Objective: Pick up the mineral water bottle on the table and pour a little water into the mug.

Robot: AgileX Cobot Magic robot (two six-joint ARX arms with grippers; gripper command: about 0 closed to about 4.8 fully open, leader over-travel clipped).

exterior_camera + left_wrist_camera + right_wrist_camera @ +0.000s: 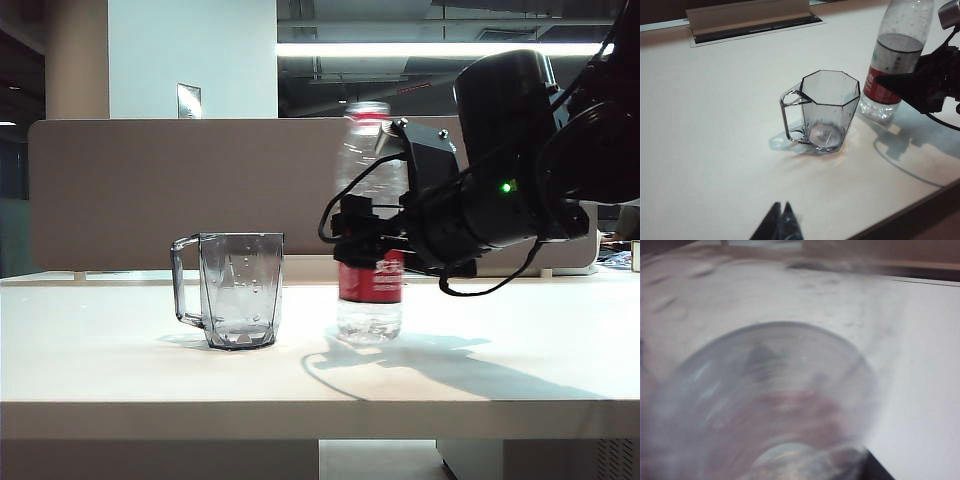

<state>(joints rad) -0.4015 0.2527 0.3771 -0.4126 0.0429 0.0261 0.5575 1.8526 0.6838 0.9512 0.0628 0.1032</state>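
Note:
The mineral water bottle (368,160) stands upright and uncapped on the white table (100,350), right of the mug (240,290). It is partly filled with water (900,50). My right gripper (368,240) reaches in from the right at the height of the red label, one black finger (895,82) on each side of the bottle. No view shows whether the fingers press on it. In the right wrist view the bottle (775,405) is a blur filling the frame. The smoky mug (827,110) has droplets on its wall. My left gripper (782,207) hovers shut, well short of the mug.
A grey partition (150,190) runs along the table's far side. A cable slot with a raised lid (755,22) lies beyond the mug. The right arm's black cable (490,285) hangs just above the table. The table's front edge (920,200) is close to the left gripper.

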